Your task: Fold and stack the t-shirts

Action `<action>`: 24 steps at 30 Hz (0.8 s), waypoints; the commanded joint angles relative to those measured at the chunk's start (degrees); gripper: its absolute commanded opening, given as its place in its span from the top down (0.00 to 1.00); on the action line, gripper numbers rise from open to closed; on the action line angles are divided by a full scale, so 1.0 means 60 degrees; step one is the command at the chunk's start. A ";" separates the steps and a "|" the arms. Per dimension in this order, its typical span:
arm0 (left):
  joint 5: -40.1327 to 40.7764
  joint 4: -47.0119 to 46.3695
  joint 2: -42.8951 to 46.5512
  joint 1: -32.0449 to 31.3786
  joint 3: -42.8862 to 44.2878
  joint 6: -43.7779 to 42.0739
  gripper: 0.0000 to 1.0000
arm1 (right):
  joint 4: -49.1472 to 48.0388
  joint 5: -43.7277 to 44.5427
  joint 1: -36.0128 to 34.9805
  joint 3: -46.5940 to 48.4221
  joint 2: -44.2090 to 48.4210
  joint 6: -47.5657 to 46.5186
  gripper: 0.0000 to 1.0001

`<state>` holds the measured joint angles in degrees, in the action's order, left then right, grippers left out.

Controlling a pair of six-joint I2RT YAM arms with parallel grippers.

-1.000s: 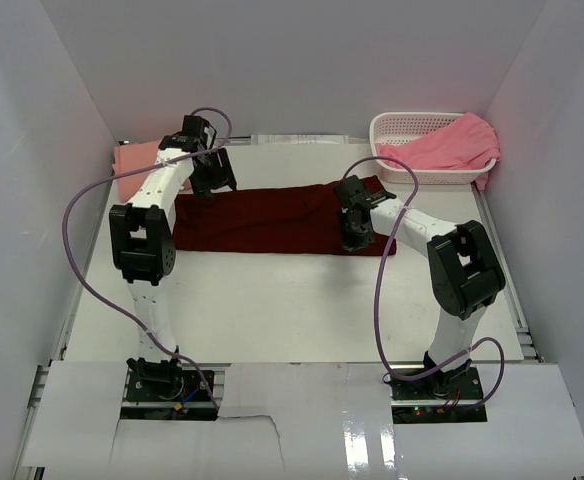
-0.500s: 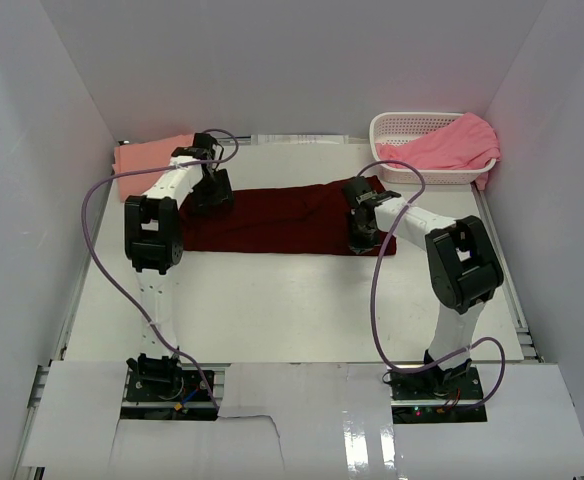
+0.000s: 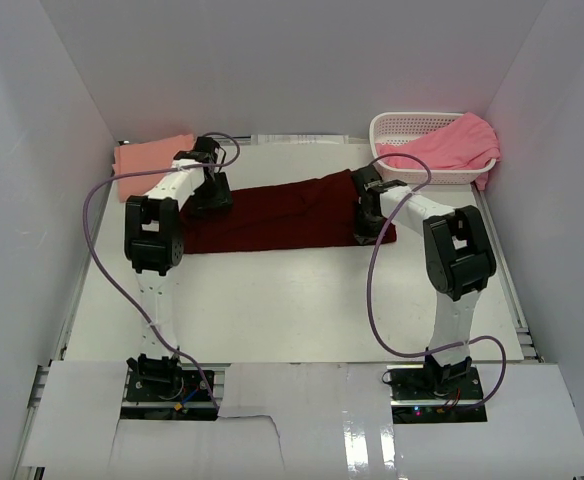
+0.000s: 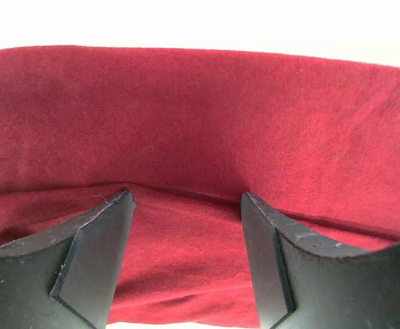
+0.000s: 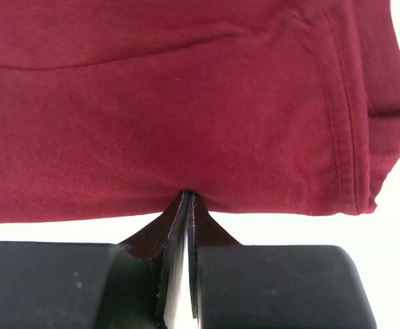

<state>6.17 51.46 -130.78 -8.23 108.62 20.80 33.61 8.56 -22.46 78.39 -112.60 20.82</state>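
The dark maroon t-shirt (image 3: 272, 215) lies as a long band across the middle of the table. My left gripper (image 3: 212, 198) is down on its left end, open, with its fingers either side of a raised fold of the maroon cloth (image 4: 200, 123); the gap of the left gripper (image 4: 186, 199) holds cloth that is not pinched. My right gripper (image 3: 367, 230) is at the shirt's right end, shut on the near hem of the maroon cloth (image 5: 186, 103), which puckers at the tips of the right gripper (image 5: 188, 195). A salmon-peach t-shirt (image 3: 147, 155) lies folded at the back left. A brighter pink t-shirt (image 3: 452, 145) hangs out of the basket.
A white lattice basket (image 3: 397, 125) stands at the back right corner. White walls close the table on three sides. Purple cables loop beside both arms. Bare table (image 3: 292, 300) lies between the shirt and the arm bases.
The left gripper came down onto the shirt's left end. The right gripper shifted right and back, and the shirt's right end drew in with it.
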 commanded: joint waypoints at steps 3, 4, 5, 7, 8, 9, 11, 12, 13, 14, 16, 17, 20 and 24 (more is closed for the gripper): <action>0.0961 0.0329 0.1183 -0.0341 -0.1694 0.0415 0.25 | 0.0170 0.0200 0.0271 0.0513 -0.0818 -0.0130 0.92; 0.1195 0.0315 0.1375 -0.0444 -0.1943 0.0474 0.25 | 0.0229 0.0200 0.0286 0.0601 -0.0877 -0.0144 0.92; 0.1241 0.0344 0.1551 -0.0517 -0.2453 0.0547 0.25 | 0.0258 0.0214 0.0286 0.0747 -0.0979 -0.0159 0.92; 0.1154 0.0329 0.2064 -0.0693 -0.2954 0.0767 0.25 | 0.0288 0.0244 0.0315 0.0865 -0.1140 -0.0188 0.92; 0.1168 0.0329 0.2225 -0.0795 -0.3377 0.0811 0.25 | 0.0302 0.0200 0.0330 0.0996 -0.1185 -0.0189 0.92; 0.1139 0.0329 0.2357 -0.0840 -0.3599 0.0898 0.25 | 0.0302 0.0171 0.0344 0.1085 -0.1243 -0.0232 0.92; 0.0934 0.0329 0.2826 -0.1015 -0.4024 0.0987 0.25 | 0.0332 0.0112 0.0359 0.1289 -0.1477 -0.0262 0.92; 0.0919 0.0344 0.2972 -0.1089 -0.4490 0.1045 0.25 | 0.0332 0.0083 0.0374 0.1537 -0.1580 -0.0291 0.92; 0.0890 0.0329 0.3322 -0.1162 -0.4741 0.1205 0.25 | 0.0361 0.0068 0.0359 0.1685 -0.1769 -0.0320 0.92; 0.0846 0.0344 0.3499 -0.1293 -0.5005 0.1279 0.25 | 0.0361 -0.0005 0.0374 0.1831 -0.1887 -0.0349 0.92; 0.0700 0.0359 0.3851 -0.1411 -0.5793 0.1600 0.25 | 0.0405 -0.0078 0.0389 0.2343 -0.2121 -0.0451 0.92; 0.0554 0.0315 0.4273 -0.1557 -0.6074 0.1747 0.25 | 0.0420 -0.0093 0.0389 0.2519 -0.2384 -0.0481 0.92; 0.0160 0.0271 0.5079 -0.1850 -0.7172 0.2259 0.25 | 0.0551 -0.0268 0.0447 0.3354 -0.2927 -0.0569 0.92; -0.0513 0.0095 0.6133 -0.2231 -0.8520 0.2963 0.25 | 0.0610 -0.0766 0.0520 0.4525 -0.3674 -0.0613 0.92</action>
<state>7.33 51.03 -99.39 -20.05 62.08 34.04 37.74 6.15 -19.99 103.11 -128.75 17.98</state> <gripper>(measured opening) 0.753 0.078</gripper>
